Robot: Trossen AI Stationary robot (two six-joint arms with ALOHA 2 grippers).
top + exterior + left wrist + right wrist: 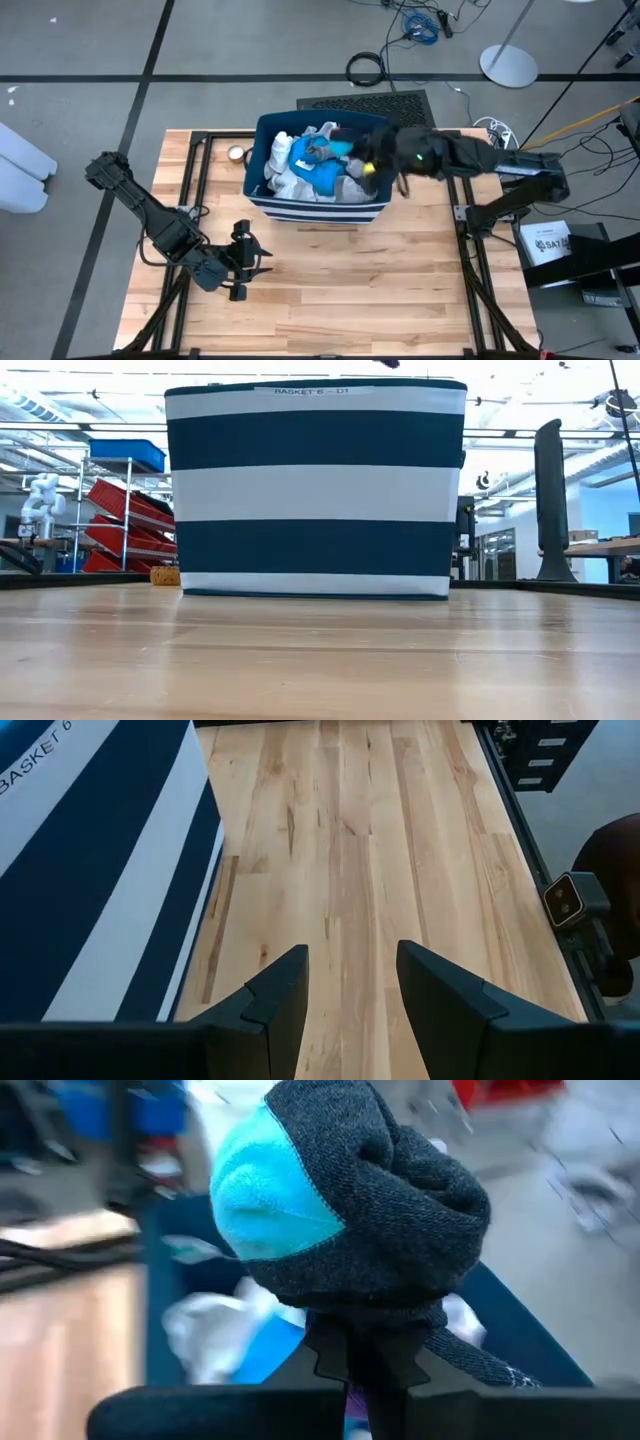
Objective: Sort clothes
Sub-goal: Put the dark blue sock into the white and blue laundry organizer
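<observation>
Right gripper (368,1365) clamped shut on bunched dark grey knit sock with turquoise toe (340,1210), held over right half of navy-and-white striped fabric bin (315,211); sock balled, long axis not discernible. Left gripper (350,985) parted, nothing held, above wooden table (340,290) at 7 o'clock of bin.

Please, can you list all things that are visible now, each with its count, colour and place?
bin: one, navy with white stripes, far middle of table.
clothes: a pile, white, blue and grey, inside the bin.
sock: one, dark grey with a turquoise patch, held above the bin.
roll: one, small, tan, on the table left of the bin.
table: one, light wood.
left gripper: open, above bare table.
right gripper: fingers shut on the sock.
</observation>
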